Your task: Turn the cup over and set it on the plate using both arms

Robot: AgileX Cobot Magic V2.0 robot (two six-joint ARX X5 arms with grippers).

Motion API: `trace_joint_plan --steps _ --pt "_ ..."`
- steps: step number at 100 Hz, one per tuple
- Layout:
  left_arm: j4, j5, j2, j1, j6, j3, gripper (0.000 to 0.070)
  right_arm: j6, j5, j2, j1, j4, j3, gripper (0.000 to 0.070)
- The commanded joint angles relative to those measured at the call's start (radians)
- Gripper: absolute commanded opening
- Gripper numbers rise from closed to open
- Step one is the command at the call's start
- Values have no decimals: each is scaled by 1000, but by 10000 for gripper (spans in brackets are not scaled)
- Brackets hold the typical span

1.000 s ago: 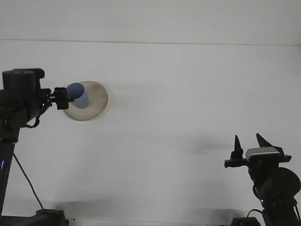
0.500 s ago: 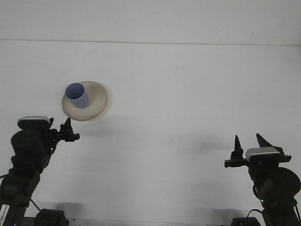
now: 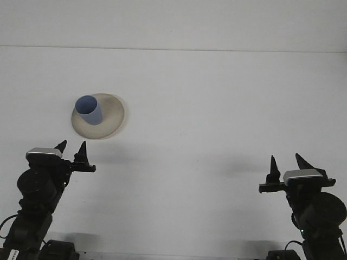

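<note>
We see our left pincer (image 3: 71, 146) spread and empty, near left. Just beyond it, apart, the cup (image 3: 89, 110) stands mouth-up on the plate (image 3: 112, 116). Our right pincer (image 3: 286, 163), also spread, hovers near right above the surface (image 3: 217, 97), well apart.

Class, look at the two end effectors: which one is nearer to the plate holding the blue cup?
The left end effector. It sits just below the plate with the blue cup, while the right end effector is far across the table.
</note>
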Motion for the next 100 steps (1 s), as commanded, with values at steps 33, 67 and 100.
trace_joint_plan --steps 33,67,100 --pt "1 5 2 -2 -3 9 215 3 2 2 -1 9 8 51" --pt "2 5 2 -2 -3 9 10 3 1 2 -1 9 8 3" --pt "5 5 -14 -2 -3 10 10 3 1 2 -1 10 8 3"
